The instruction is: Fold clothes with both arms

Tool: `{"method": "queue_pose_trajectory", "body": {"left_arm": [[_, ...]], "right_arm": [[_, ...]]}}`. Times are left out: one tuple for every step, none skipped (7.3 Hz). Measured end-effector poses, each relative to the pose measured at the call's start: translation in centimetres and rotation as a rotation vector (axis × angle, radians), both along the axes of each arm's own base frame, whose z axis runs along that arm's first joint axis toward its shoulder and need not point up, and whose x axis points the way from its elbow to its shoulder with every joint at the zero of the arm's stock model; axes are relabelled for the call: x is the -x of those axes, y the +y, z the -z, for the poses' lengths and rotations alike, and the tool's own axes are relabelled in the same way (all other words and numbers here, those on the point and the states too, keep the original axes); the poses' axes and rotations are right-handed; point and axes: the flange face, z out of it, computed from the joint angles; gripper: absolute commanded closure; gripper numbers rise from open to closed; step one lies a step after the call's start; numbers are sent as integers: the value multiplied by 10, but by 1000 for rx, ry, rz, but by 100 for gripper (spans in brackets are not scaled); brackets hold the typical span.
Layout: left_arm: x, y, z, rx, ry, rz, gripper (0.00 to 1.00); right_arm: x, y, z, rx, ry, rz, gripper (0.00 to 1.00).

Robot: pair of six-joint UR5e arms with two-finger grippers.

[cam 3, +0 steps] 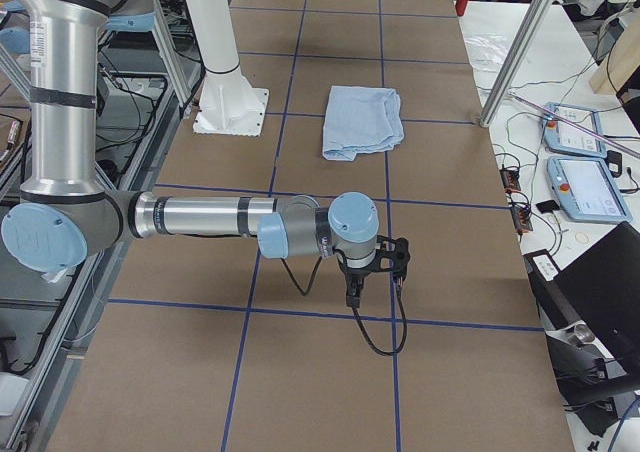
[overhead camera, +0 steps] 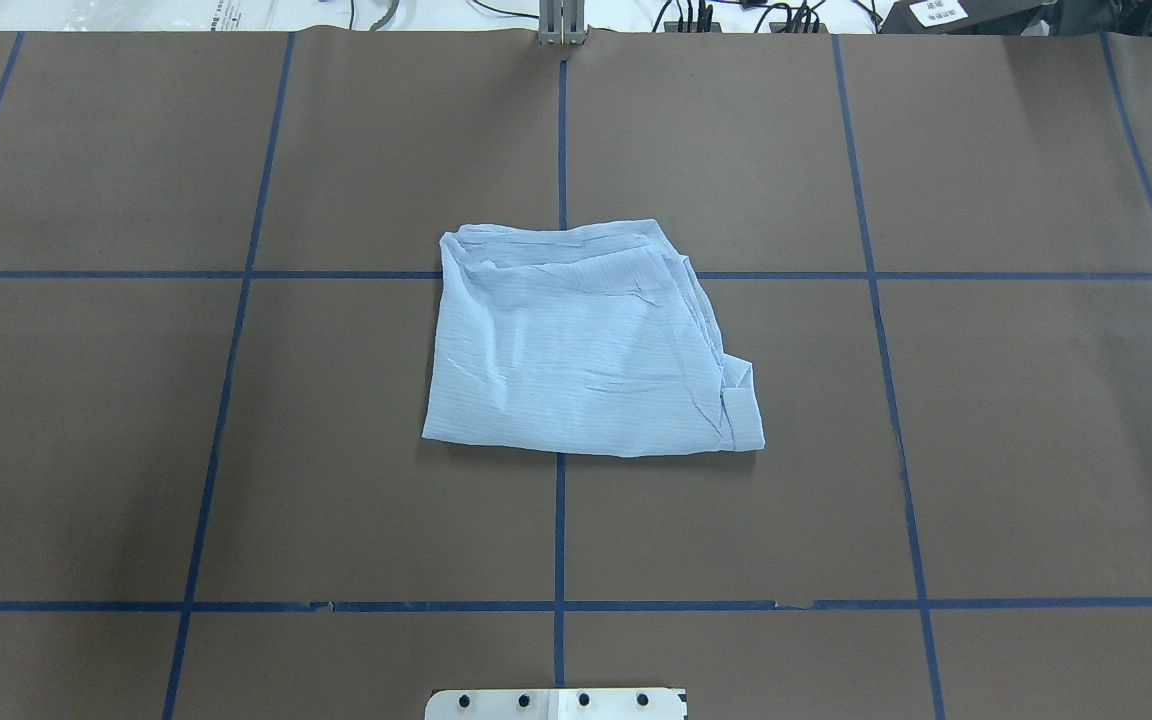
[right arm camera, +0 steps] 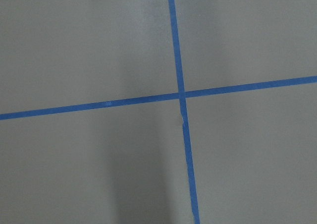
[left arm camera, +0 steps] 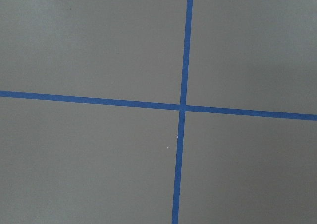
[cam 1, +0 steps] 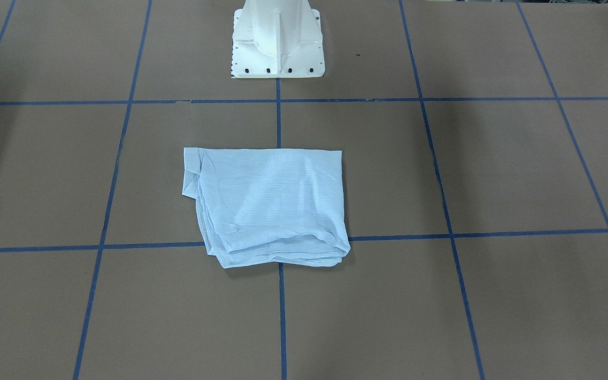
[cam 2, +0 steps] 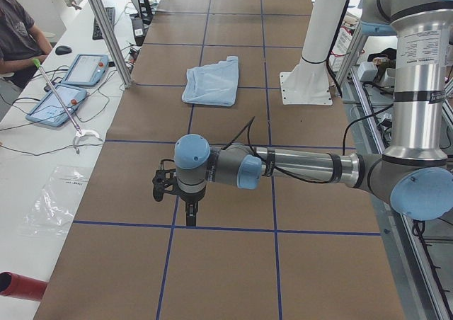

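The table (overhead camera: pixel 86 450) holds the shirt (overhead camera: pixel 576 340) in its middle, folded square, with edges poking out at 4 o'clock from above. I'd tuck those in gently. The left gripper (cam 2: pixel 190 222) and right gripper (cam 3: pixel 351 302) hang far off — open or not, I cannot tell.

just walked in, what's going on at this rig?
Nothing is being handled. The shirt lies folded into a compact rectangle in the middle of the table, near the white pedestal. The left gripper and right gripper hang over the table's opposite ends, apart from the shirt; whether they are open or shut, I cannot tell.
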Motion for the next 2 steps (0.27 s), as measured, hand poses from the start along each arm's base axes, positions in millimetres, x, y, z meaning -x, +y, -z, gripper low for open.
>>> {"method": "queue_pose_trajectory", "body": {"left_arm": [[0,0,0,0,0,0,1],[0,0,0,0,0,0,1]], "right_arm": [[0,0,1,-1,-2,0,0],[0,0,2,-3,-3,1,0]]}}
